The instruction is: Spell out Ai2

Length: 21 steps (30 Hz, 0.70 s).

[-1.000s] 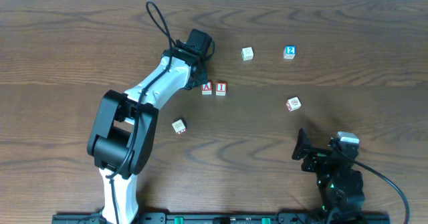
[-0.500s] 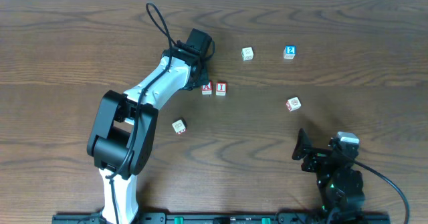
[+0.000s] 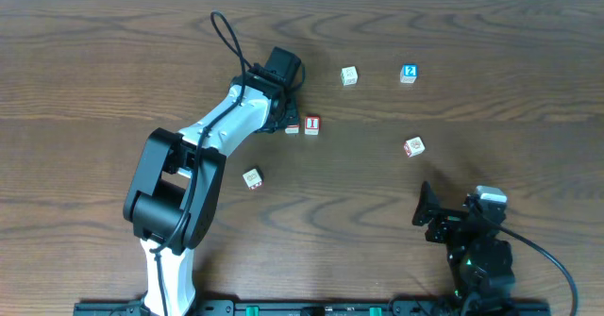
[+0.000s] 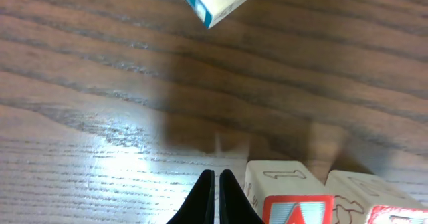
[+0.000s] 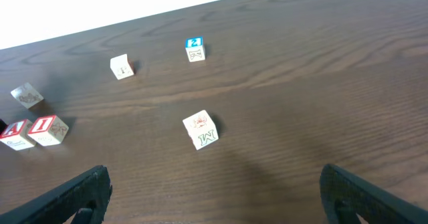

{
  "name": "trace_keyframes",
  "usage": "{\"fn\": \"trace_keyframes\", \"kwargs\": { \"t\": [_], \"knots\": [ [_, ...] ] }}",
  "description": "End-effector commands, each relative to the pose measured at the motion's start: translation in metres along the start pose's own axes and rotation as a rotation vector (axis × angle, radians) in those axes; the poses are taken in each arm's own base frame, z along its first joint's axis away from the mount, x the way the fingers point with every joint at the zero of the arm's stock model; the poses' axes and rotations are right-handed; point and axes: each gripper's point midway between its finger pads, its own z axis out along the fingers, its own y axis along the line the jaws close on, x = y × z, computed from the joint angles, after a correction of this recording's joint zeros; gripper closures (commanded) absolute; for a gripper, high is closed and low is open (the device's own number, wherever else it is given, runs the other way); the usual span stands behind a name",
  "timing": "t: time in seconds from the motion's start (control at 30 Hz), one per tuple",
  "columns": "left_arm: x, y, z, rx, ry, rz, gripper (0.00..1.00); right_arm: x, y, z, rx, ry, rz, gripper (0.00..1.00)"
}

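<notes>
The red A block (image 4: 294, 204) and red I block (image 4: 391, 210) sit side by side on the table. In the overhead view the I block (image 3: 311, 124) is plain, while the A block (image 3: 292, 127) is partly hidden under my left gripper (image 3: 286, 118). In the left wrist view the left gripper (image 4: 214, 184) is shut and empty, low over the table just left of the A block. The blue 2 block (image 3: 409, 73) lies far right and also shows in the right wrist view (image 5: 194, 49). My right gripper (image 5: 224, 204) is open and empty near the front edge.
Loose pale blocks lie on the table: one (image 3: 349, 75) left of the 2 block, an M block (image 3: 413, 146) at mid right, one (image 3: 251, 178) near the left arm. Another blue-edged block (image 4: 217, 0) lies ahead of the left gripper.
The left gripper has shifted slightly toward the A block and now covers part of it in the overhead view. The right arm and other blocks have not moved.
</notes>
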Motion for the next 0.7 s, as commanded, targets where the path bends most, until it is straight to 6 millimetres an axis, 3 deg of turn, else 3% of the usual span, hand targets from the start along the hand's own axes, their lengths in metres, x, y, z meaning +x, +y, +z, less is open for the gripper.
{"fn": "trace_keyframes", "kwargs": {
  "t": [0.0,0.67],
  "knots": [
    [-0.002,-0.007,-0.008,0.022,-0.020,-0.002,0.94,0.000,-0.002,0.000,0.007,-0.004,-0.006,0.01],
    [-0.004,-0.020,-0.009,0.073,-0.030,0.109,0.94,0.000,-0.002,0.000,0.007,-0.004,-0.006,0.01]
  ]
}}
